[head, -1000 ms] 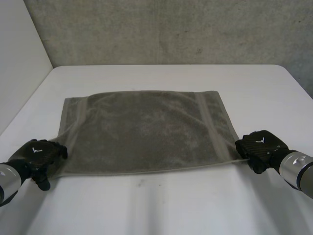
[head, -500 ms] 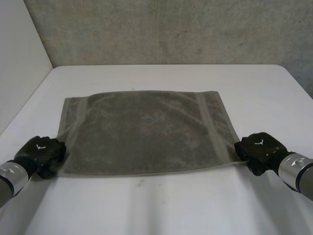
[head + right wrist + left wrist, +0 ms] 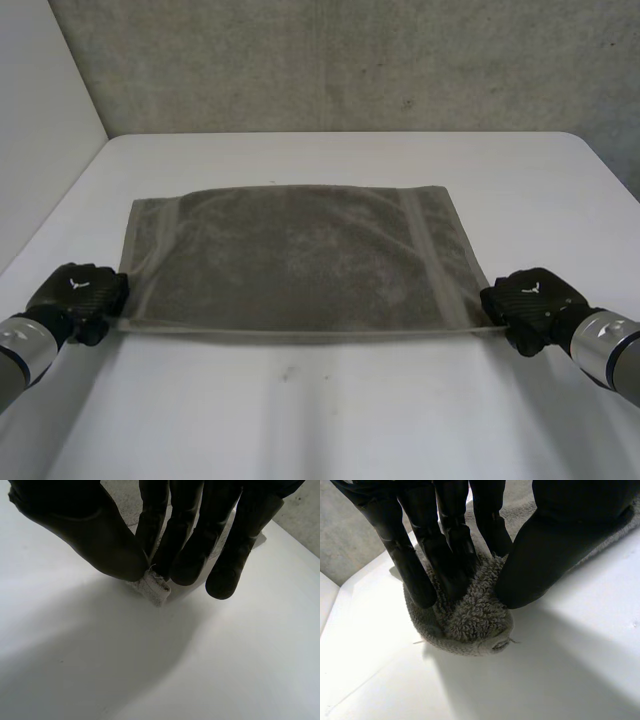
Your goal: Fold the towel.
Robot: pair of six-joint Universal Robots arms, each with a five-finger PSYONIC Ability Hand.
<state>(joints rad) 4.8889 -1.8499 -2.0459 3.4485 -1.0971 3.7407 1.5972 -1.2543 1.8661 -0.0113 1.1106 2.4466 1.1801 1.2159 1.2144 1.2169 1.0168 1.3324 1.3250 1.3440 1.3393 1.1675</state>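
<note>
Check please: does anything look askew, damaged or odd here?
Nothing stands out. The grey terry towel lies spread on the white table, and the left robot hand and right robot hand each pinch one near corner.

On table (image 3: 330,420), towel (image 3: 300,255) between left hand (image 3: 78,290), right hand (image 3: 530,297)

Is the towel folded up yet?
Not yet: the towel lies spread on the table, left hand and right hand pinching its near corners.

Black robot hand (image 3: 538,298), silver wrist (image 3: 601,340)
</note>
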